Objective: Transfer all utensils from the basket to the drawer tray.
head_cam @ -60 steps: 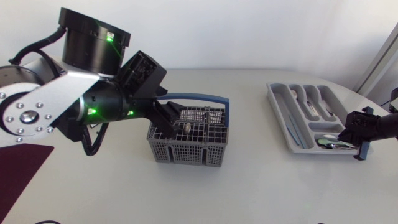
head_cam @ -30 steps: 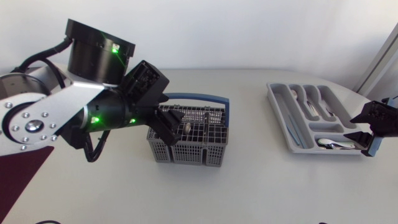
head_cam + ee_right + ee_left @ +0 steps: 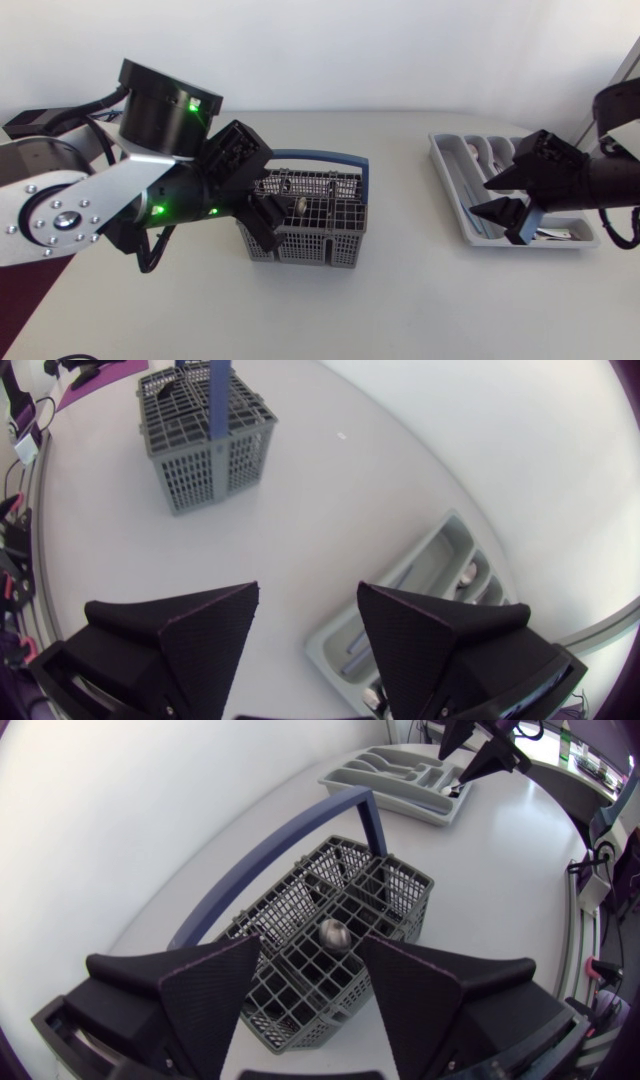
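Two released: left hand (image 3: 268,215) over basket (image 3: 320,238) | right hand (image 3: 497,199) over tray (image 3: 447,160) | utensil (image 3: 333,933) in basket

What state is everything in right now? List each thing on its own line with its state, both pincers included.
Basket: upright on the table, handle raised, not emptied.
Utensil: standing in the basket, ungripped.
Drawer tray: flat on the table, cutlery lying in its compartments.
Left pincer: open, empty, above the basket.
Right pincer: open, empty, by the drawer tray.
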Robot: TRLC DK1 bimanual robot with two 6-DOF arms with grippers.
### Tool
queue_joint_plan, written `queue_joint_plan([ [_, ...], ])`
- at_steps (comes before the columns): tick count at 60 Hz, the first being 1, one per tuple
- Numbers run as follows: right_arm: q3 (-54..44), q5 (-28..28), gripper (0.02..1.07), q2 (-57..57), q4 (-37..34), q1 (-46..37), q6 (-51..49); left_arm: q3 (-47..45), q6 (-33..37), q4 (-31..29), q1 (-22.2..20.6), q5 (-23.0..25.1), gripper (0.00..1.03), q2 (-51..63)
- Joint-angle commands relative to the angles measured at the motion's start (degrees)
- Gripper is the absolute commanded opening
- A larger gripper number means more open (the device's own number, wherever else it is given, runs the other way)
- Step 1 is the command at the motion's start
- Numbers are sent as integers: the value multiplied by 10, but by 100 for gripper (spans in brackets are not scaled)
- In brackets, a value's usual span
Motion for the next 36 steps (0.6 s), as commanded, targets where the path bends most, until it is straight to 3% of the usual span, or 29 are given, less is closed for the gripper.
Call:
queue_joint_plan([
  [1, -1, 18, 75, -14, -19, 71, 105, -22, 22, 4, 7, 8, 71, 0],
  [19, 76, 57, 75, 20, -30, 271, 327, -43, 41, -4, 45, 77, 71, -13],
  [36, 154, 35, 75, 126, -29, 330, 461, -56, 62, -23, 75, 134, 71, -25],
])
